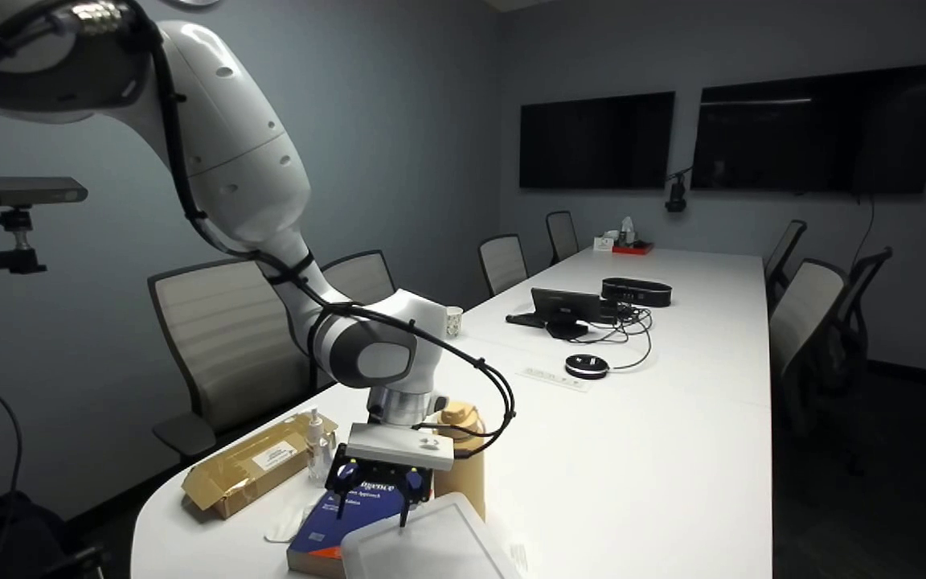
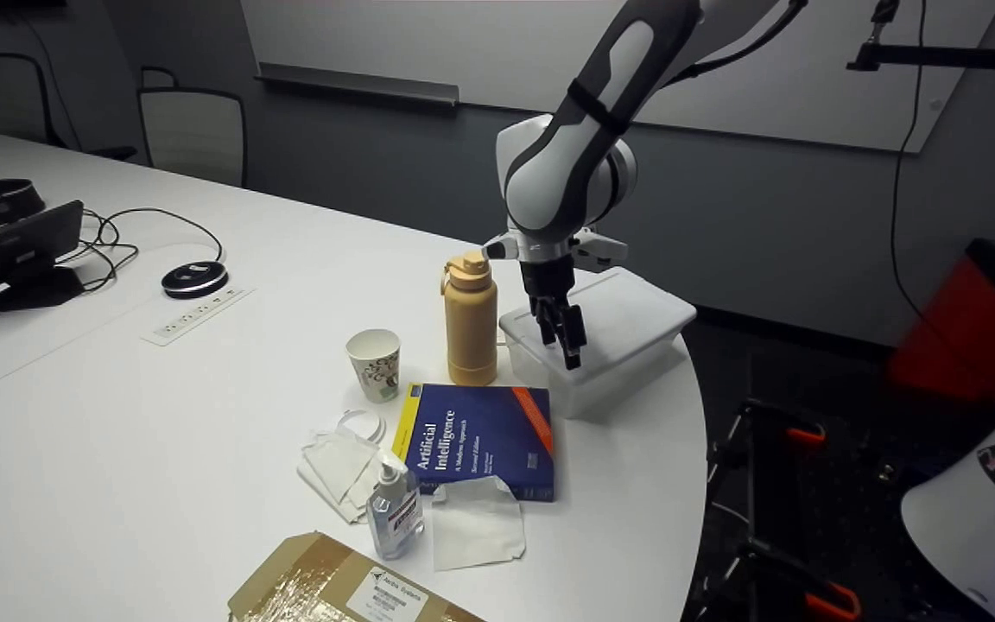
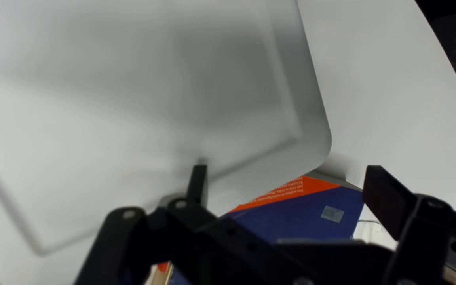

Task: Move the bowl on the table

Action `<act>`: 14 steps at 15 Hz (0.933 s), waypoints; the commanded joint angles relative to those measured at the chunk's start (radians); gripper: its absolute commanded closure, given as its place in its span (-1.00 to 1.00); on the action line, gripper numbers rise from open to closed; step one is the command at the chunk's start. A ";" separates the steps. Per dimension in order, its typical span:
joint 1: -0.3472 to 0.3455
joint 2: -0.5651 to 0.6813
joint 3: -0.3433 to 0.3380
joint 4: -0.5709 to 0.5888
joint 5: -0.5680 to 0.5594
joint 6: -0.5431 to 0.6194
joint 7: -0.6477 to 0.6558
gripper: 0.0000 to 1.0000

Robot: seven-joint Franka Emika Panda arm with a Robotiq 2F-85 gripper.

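Wrist view, 1 end effector (image 3: 287, 174), 1 bk (image 3: 291, 219), 1 tbl (image 3: 374, 83)

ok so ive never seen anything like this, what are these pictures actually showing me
This is a jointed robot arm ending in a two-fingered tool. Two pictures are taken from outside the robot; the close-up is taken from its wrist, looking down. On the long white table are a blue book, lidded plastic box, yellow-orange bottle, paper cup, clear pump bottle and cardboard box, among other things. The tool is open near the plastic box and seems to hold nothing.
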 commanded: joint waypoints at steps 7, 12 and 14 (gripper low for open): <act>0.084 -0.139 -0.041 0.023 -0.012 -0.201 0.145 -1.00; 0.113 -0.239 -0.037 0.039 0.017 -0.428 0.266 -1.00; 0.126 -0.282 -0.034 0.041 0.039 -0.490 0.318 -1.00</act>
